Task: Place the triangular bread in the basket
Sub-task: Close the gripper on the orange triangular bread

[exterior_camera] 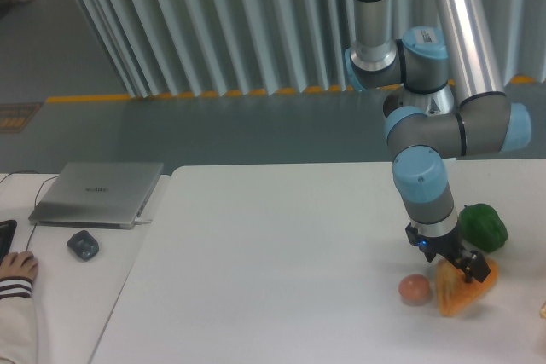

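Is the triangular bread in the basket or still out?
Out: the triangular bread lies on the table under the gripper; no basket shows.

This was a robotics lab or test room. An industrial arm stood on a pedestal behind a plain white counter. A closed laptop, a mouse and a person's hand occupied the adjoining desk. Grey floor with yellow tape and corrugated panels lay behind.

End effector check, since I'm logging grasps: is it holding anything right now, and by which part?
The end effector sits at the top edge of the golden-orange wedge-shaped bread, which rests on the table; whether it grips cannot be told.
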`<act>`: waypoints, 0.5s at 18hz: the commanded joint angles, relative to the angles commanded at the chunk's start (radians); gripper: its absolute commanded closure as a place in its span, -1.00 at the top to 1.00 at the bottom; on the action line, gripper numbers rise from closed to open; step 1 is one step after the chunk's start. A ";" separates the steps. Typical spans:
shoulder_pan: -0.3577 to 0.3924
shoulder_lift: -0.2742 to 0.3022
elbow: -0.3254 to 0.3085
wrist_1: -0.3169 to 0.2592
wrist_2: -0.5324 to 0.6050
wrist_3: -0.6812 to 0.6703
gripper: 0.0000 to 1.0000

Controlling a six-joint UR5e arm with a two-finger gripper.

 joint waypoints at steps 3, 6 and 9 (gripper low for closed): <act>0.006 0.017 0.002 -0.003 -0.006 0.005 -0.99; 0.011 0.025 0.002 -0.003 -0.009 0.005 -1.00; 0.029 0.051 0.002 -0.009 -0.023 0.006 -1.00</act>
